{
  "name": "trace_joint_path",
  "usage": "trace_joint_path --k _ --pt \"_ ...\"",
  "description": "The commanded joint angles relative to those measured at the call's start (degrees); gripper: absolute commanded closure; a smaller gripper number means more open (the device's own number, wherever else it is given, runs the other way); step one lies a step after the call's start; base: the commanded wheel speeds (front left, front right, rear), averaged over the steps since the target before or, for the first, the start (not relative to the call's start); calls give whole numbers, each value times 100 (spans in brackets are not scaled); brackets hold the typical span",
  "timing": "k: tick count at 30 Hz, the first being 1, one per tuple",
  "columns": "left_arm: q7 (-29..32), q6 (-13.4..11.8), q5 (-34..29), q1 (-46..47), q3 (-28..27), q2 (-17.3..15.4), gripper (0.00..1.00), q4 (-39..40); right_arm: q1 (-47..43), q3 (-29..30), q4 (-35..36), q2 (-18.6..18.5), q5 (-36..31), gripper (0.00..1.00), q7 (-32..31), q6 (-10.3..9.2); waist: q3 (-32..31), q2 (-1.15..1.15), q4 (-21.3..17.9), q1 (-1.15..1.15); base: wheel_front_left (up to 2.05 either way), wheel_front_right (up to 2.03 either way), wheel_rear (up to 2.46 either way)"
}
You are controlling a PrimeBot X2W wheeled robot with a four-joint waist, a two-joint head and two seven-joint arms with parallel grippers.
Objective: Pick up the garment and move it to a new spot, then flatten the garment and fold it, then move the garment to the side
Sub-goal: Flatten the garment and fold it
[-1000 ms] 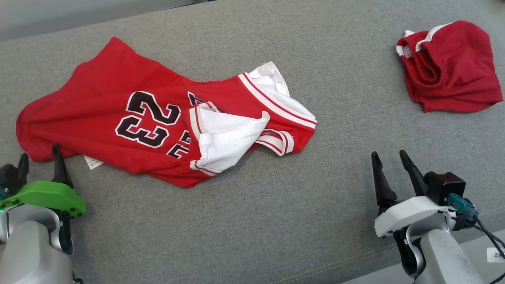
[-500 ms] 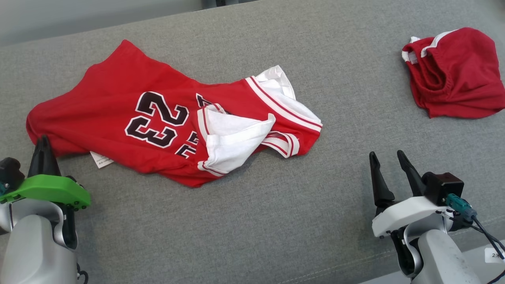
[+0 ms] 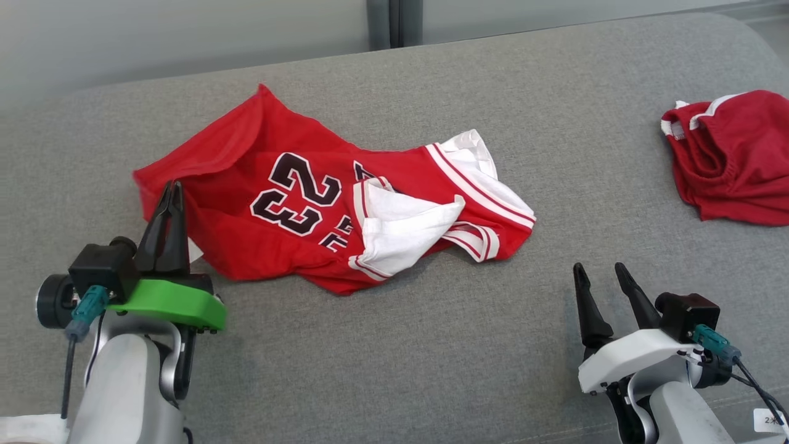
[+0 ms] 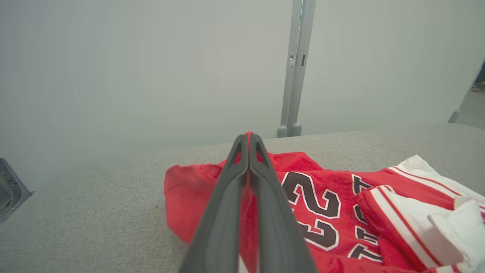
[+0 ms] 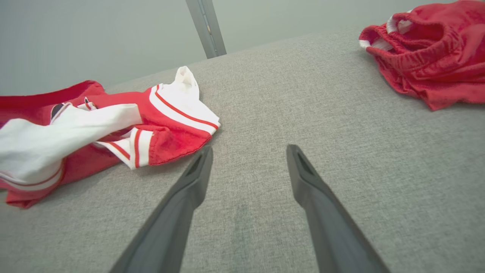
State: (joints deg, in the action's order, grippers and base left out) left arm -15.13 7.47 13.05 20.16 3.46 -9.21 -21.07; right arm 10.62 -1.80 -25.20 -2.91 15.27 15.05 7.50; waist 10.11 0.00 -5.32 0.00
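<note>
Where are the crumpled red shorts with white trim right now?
In the head view the crumpled red shorts lie at the far right of the grey cushion, well right of the red number 23 jersey and beyond the right gripper.

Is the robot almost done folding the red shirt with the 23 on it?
Not nearly. Done: the left pincer is shut on the edge of the red jersey, so the grab is made. In hand: carrying it to a new spot; that edge looks raised off the grey surface. Left: flattening, folding, moving aside; the jersey lies crumpled. The right pincer is open, holding nothing.
</note>
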Motion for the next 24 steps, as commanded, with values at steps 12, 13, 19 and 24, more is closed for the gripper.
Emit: trace_joint_path --k 12,13,19,24 --pt "305 -619 141 343 -351 -28 100 -624 65 17 4 -10 -44 0 15 -3 229 0 4 0 0 0 0" --pt "340 -642 158 401 -424 -121 100 -801 84 -10 6 -9 -51 0 15 -3 276 0 -48 0 0 0 0" --pt "275 -876 322 953 -813 -502 0 -1911 244 -54 16 -8 -79 0 15 -3 499 0 -347 0 0 0 0" --pt "100 -992 429 1088 -1016 -561 0 -2479 183 68 43 -6 -120 0 15 -3 508 0 -399 0 0 0 0"
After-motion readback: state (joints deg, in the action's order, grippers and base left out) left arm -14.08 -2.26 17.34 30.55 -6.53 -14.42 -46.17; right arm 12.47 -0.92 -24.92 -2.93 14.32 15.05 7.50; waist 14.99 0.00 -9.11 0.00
